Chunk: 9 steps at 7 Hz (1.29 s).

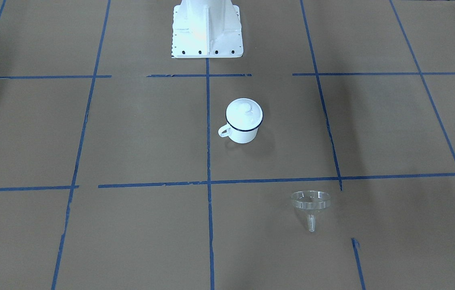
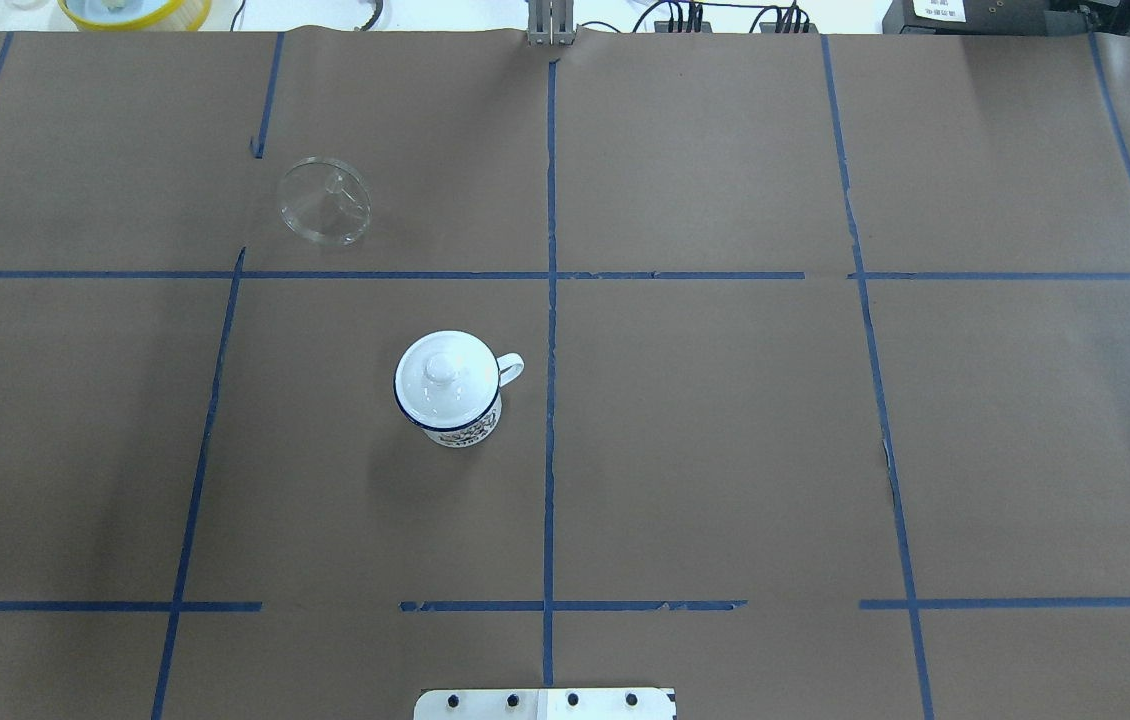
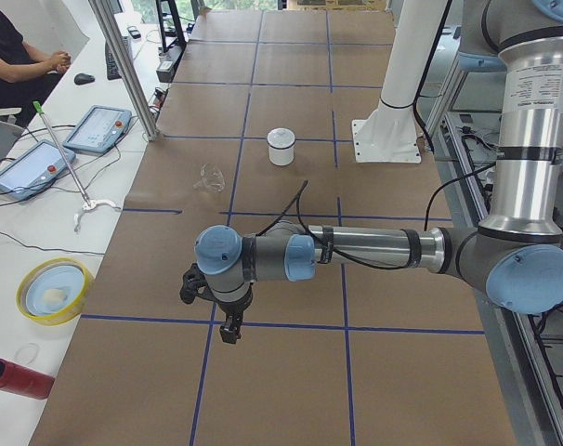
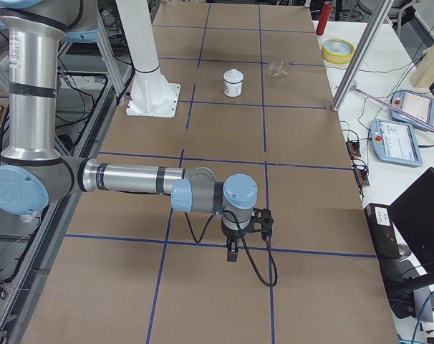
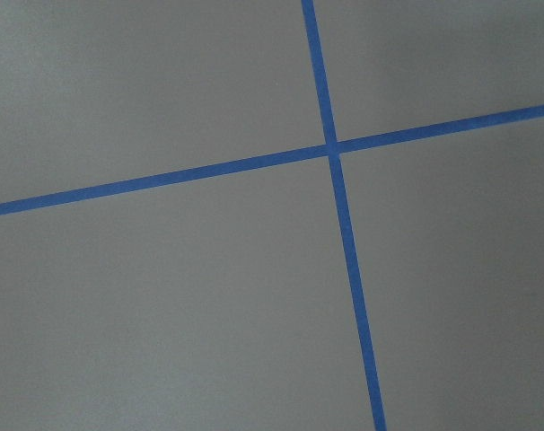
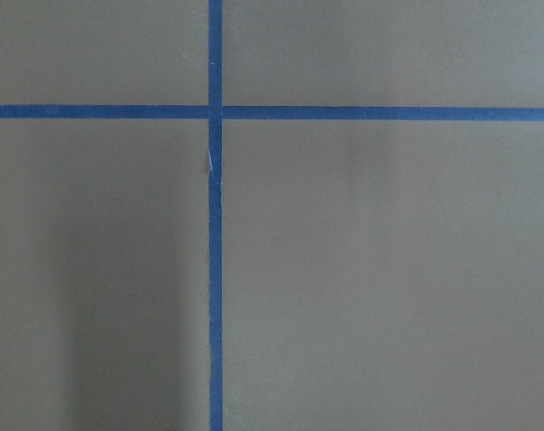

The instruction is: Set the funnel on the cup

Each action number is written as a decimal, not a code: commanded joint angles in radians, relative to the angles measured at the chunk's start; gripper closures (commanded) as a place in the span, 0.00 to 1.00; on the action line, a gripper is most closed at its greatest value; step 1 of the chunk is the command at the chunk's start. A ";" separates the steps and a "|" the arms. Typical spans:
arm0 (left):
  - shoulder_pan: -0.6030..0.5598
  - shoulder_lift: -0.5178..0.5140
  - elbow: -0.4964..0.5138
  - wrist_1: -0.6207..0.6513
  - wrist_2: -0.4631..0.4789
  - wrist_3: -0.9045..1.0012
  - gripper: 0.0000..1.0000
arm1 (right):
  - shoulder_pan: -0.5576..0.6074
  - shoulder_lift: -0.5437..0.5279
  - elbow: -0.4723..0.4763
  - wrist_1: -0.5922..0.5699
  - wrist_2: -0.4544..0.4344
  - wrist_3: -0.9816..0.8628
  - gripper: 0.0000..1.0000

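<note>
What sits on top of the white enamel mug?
A round white lid with a knob rests on the cup, closing its mouth. The lid hides whatever is inside the cup. The funnel lies apart from it.

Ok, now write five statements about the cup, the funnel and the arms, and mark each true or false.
1. A white knobbed lid sits on the cup. True.
2. The funnel rests on the cup. False: it lies on the table, apart from the cup.
3. The funnel is farther from the robot's base than the cup is. True.
4. The left tool is at the funnel. False: it hangs over bare table, far from the funnel.
5. The cup's handle points to the robot's left. False: it points to the robot's right.
</note>
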State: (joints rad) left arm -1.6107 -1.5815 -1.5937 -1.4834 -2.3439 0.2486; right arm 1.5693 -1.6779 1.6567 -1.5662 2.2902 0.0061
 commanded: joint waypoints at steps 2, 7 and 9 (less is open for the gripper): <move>0.000 0.001 0.006 -0.005 0.002 0.009 0.00 | 0.000 0.000 0.000 0.000 0.000 0.000 0.00; 0.067 -0.214 -0.075 -0.107 -0.002 0.000 0.00 | 0.000 0.001 0.000 0.000 0.000 0.000 0.00; 0.266 -0.285 -0.158 -0.199 -0.015 -0.173 0.00 | 0.000 0.000 0.000 0.000 0.000 0.000 0.00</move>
State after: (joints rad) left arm -1.4599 -1.8136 -1.7050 -1.6410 -2.3497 0.1987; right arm 1.5692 -1.6778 1.6567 -1.5662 2.2902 0.0062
